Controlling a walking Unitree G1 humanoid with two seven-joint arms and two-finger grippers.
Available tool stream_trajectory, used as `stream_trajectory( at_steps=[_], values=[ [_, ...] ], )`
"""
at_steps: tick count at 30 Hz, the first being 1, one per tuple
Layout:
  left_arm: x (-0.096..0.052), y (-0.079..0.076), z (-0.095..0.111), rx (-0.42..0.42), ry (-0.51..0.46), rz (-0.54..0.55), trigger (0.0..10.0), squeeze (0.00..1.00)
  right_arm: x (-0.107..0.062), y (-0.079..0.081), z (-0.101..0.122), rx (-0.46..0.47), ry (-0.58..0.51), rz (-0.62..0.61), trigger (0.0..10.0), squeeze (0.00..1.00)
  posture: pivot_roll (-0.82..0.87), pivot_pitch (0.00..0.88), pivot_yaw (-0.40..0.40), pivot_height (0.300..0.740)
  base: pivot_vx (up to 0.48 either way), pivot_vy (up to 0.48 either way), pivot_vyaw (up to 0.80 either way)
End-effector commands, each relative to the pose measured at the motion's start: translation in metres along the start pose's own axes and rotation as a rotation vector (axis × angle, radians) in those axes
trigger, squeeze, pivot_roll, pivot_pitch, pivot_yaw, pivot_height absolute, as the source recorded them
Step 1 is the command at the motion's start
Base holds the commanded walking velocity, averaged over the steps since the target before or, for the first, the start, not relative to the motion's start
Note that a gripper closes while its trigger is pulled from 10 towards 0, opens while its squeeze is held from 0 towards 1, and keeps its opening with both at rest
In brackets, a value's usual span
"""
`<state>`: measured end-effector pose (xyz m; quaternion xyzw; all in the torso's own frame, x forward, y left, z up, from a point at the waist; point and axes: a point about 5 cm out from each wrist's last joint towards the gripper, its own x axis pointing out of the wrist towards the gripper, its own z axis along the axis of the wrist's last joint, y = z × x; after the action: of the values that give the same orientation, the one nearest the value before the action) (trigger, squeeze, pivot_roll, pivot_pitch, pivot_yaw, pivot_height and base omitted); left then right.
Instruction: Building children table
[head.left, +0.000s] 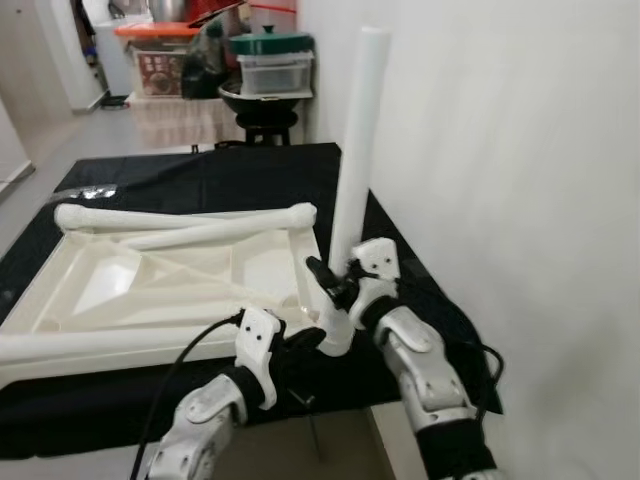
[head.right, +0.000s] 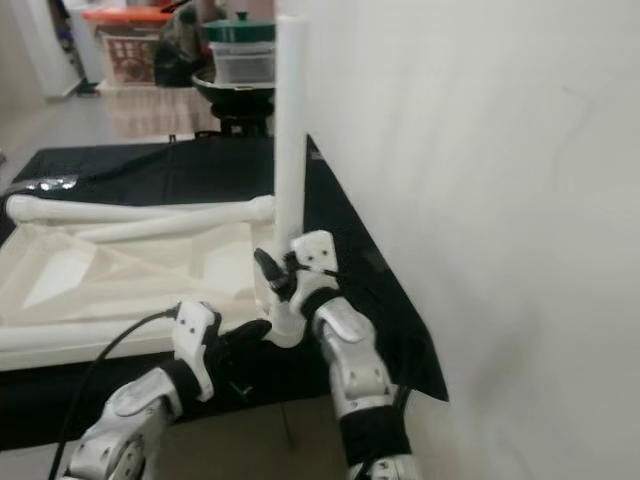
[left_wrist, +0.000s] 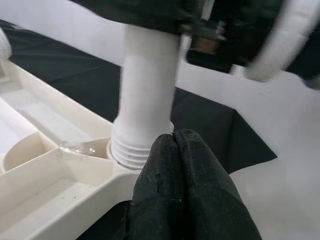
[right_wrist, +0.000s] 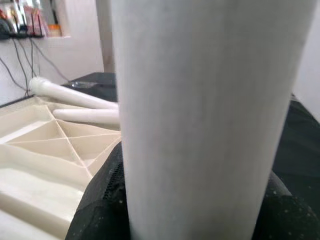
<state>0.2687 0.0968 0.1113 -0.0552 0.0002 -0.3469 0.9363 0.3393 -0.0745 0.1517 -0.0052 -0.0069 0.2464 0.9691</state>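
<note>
Left eye view: tabletop (head.left: 150, 280) lies upside down on black cloth (head.left: 200, 180), one leg (head.left: 355, 150) upright in near corner socket, right end effector (head.left: 335, 285) clamped on it, left end effector (left_wrist: 182, 150) closed beside its base; three legs (head.left: 180, 215) apparently still loose.

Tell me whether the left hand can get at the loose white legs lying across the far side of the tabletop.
Probably yes: the left hand, shut, sits at the near corner; the loose white plastic legs lie uncovered.

No writing can be read from here; the box (head.left: 160, 70) at the back has printing, too blurred to make out.
</note>
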Motion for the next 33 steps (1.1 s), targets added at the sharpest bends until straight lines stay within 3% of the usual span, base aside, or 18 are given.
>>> stream_trajectory(
  at_steps=[1,4,5,6,7,8,13,14,15,16,17,19,24,25,26,28,29,33],
  values=[
    [-0.002,0.002,-0.002,-0.005,0.014,0.011,10.0,0.00,-0.006,-0.010,-0.040,0.047,0.185,-0.064,0.0,0.00,-0.04,0.000,-0.044,0.740,0.000,0.000,0.00],
    [-0.002,0.002,-0.002,-0.002,0.011,0.020,10.0,0.00,-0.005,-0.011,-0.039,0.040,0.187,-0.067,0.0,0.00,-0.04,0.000,-0.044,0.740,0.000,0.000,0.00],
    [-0.002,0.003,-0.002,0.000,0.010,0.027,10.0,0.00,-0.005,-0.012,-0.039,0.029,0.190,-0.072,1.0,0.00,-0.04,0.000,-0.044,0.740,0.000,0.000,0.00],
    [-0.002,0.003,-0.002,0.006,0.011,0.030,10.0,0.00,-0.007,-0.010,-0.038,0.029,0.189,-0.057,10.0,0.00,-0.03,0.000,-0.043,0.740,0.000,0.000,0.00],
    [-0.002,0.003,-0.002,0.009,0.013,0.030,10.0,0.00,-0.008,-0.009,-0.037,0.031,0.189,-0.045,10.0,0.00,-0.03,0.000,-0.043,0.740,0.000,0.000,0.00],
    [-0.004,0.004,0.000,0.012,0.009,0.038,10.0,0.00,-0.010,-0.006,-0.031,0.032,0.173,-0.002,10.0,1.00,-0.03,0.000,-0.033,0.740,0.000,0.000,0.00],
    [-0.007,0.008,0.006,0.009,-0.010,0.063,10.0,0.00,-0.011,-0.003,-0.017,0.030,0.117,0.098,10.0,1.00,-0.03,0.000,-0.029,0.740,0.000,0.000,0.00],
    [-0.010,0.011,0.013,0.014,-0.027,0.081,10.0,0.00,-0.010,-0.010,-0.007,0.011,0.079,0.189,10.0,0.52,-0.02,0.000,-0.030,0.740,0.000,0.000,0.00],
    [-0.013,0.013,0.019,0.019,-0.039,0.093,10.0,0.00,-0.010,-0.016,0.000,-0.005,0.054,0.255,10.0,0.52,-0.02,0.000,-0.030,0.740,0.000,0.000,0.00],
    [-0.016,0.015,0.027,0.029,-0.055,0.105,10.0,0.00,-0.010,-0.023,0.007,-0.047,0.040,0.340,10.0,0.00,-0.01,0.000,-0.028,0.740,0.000,0.000,0.00],
    [-0.016,0.015,0.027,0.029,-0.055,0.105,10.0,0.00,-0.010,-0.023,0.007,-0.047,0.040,0.340,10.0,0.00,-0.01,0.000,-0.028,0.740,0.000,0.000,0.00],
    [-0.020,0.019,0.039,0.049,-0.073,0.128,10.0,0.00,-0.011,-0.035,0.012,-0.111,0.060,0.452,10.0,0.00,-0.02,0.000,-0.023,0.740,0.000,0.000,0.00],
    [-0.026,0.016,0.042,0.120,-0.020,0.139,10.0,0.00,-0.009,-0.059,0.019,-0.152,0.097,0.489,10.0,0.00,0.00,0.000,-0.006,0.740,0.000,0.000,0.00],
    [-0.027,0.009,0.042,0.134,-0.002,0.138,10.0,0.00,-0.007,-0.067,0.023,-0.142,0.101,0.483,10.0,0.00,0.00,0.000,-0.003,0.740,0.000,0.000,0.00],
    [-0.028,0.005,0.043,0.135,0.000,0.139,10.0,0.00,-0.007,-0.070,0.025,-0.138,0.102,0.476,4.7,0.00,0.00,0.000,0.000,0.740,0.000,0.000,0.00],
    [-0.029,0.000,0.045,0.137,0.001,0.140,10.0,0.00,-0.008,-0.073,0.028,-0.136,0.102,0.469,4.7,0.00,0.00,0.000,0.000,0.740,0.000,0.000,0.00],
    [-0.031,-0.009,0.047,0.118,0.006,0.137,10.0,0.00,-0.011,-0.079,0.031,-0.127,0.096,0.486,0.0,0.00,0.00,0.000,0.003,0.740,0.000,0.000,0.00],
    [-0.031,-0.013,0.049,0.100,0.021,0.155,10.0,0.00,-0.016,-0.087,0.033,-0.140,0.099,0.498,0.0,0.00,-0.02,0.000,0.012,0.740,0.000,0.000,0.00]
  ],
)
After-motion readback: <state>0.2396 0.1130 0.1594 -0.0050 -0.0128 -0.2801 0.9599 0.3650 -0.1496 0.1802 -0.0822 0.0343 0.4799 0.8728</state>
